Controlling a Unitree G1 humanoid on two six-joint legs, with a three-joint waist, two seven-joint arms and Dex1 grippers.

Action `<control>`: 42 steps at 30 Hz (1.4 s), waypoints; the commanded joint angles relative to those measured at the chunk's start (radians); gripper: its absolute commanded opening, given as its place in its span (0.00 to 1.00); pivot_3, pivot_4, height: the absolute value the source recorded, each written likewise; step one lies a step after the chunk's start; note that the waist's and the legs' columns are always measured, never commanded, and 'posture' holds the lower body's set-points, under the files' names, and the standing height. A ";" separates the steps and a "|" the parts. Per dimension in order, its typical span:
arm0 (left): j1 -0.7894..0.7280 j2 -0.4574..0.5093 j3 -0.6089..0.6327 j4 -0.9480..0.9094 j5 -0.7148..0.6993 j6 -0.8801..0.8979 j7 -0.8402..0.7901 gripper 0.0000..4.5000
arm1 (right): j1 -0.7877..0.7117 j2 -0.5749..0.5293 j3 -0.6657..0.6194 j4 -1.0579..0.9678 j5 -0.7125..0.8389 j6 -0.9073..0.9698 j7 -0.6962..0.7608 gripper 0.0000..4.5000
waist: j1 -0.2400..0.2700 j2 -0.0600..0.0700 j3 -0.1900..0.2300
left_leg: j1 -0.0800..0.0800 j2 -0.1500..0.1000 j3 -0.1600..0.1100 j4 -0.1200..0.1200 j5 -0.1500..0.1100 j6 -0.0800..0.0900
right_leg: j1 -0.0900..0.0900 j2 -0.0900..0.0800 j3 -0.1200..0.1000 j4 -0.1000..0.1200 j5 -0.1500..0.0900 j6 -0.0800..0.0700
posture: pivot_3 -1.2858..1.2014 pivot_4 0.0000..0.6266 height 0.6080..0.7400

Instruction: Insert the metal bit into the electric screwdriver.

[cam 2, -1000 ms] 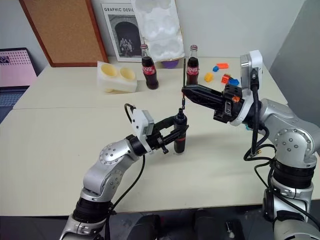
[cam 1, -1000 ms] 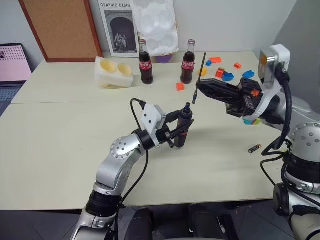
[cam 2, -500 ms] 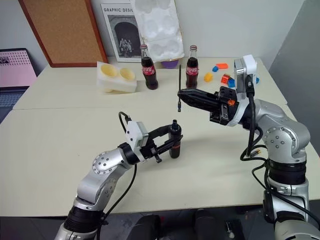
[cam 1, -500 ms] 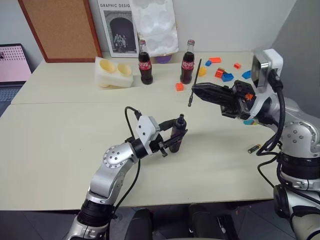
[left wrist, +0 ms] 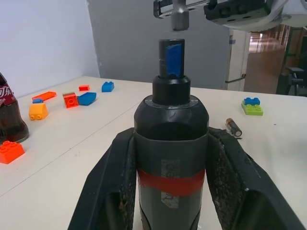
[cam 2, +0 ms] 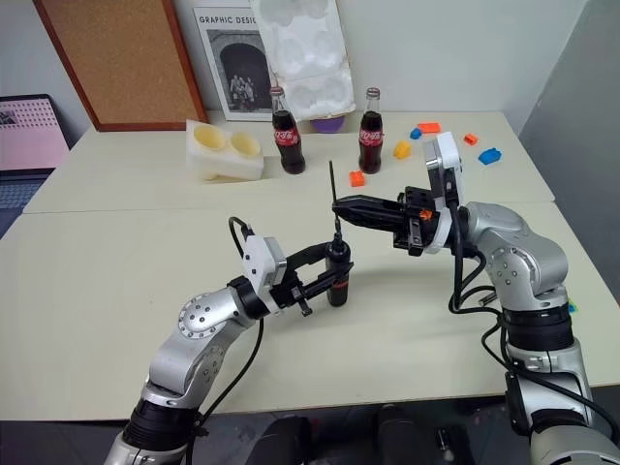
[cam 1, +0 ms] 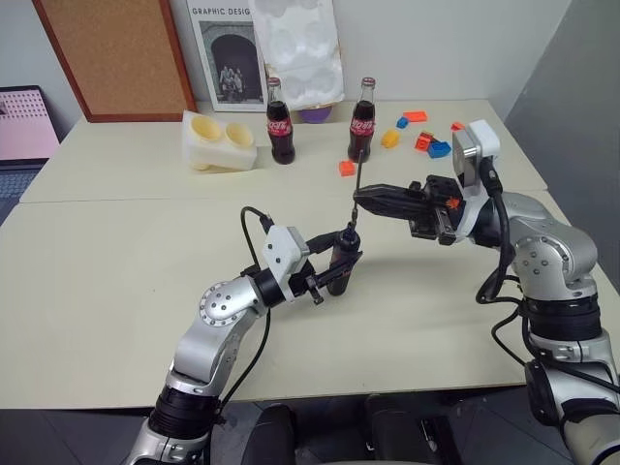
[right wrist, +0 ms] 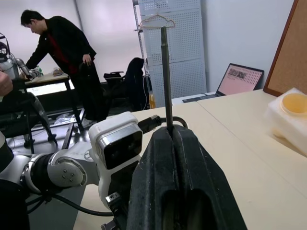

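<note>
Clamped hard on the electric screwdriver point(cam 1: 339, 268): left gripper point(cam 1: 334, 262), one black finger point(left wrist: 112, 191) pressed to each side of the body at the red band. Held upright above the beige table point(cam 1: 107, 271), blue tip uppermost; lower end cut off by the left wrist view's edge, and whether it touches the table cannot be told. Pinched shut on the metal bit point(cam 2: 332, 194): right gripper point(cam 2: 341, 206), reaching in from the robot's right with the two fingers pressed together. Gripped stretch of the rod swallowed between those fingers point(right wrist: 184, 167); free upper length standing up from them. Bit near vertical, directly above the screwdriver's tip, lower end just over the blue collar. In the left wrist view, a narrow gap between the bit's grey end point(left wrist: 179, 19) and the collar; from the head views the two seem to meet, so contact hard to settle. Behind, two cola bottles point(cam 1: 281, 126) with part of the bit crossing in front of one, scattered coloured bricks point(cam 1: 431, 147), and a small battery point(left wrist: 233, 127) lying near a green brick.
</note>
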 commanded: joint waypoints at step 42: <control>0.009 0.023 0.000 0.005 0.028 -0.012 0.007 0.37 | -0.189 -0.120 0.148 0.187 -0.169 -0.098 0.339 0.00 | -0.003 0.001 -0.001 | 0.002 0.000 0.000 0.000 0.000 0.000 | 0.002 0.000 0.000 0.001 0.000 0.000 | 0.52 0.24 1.00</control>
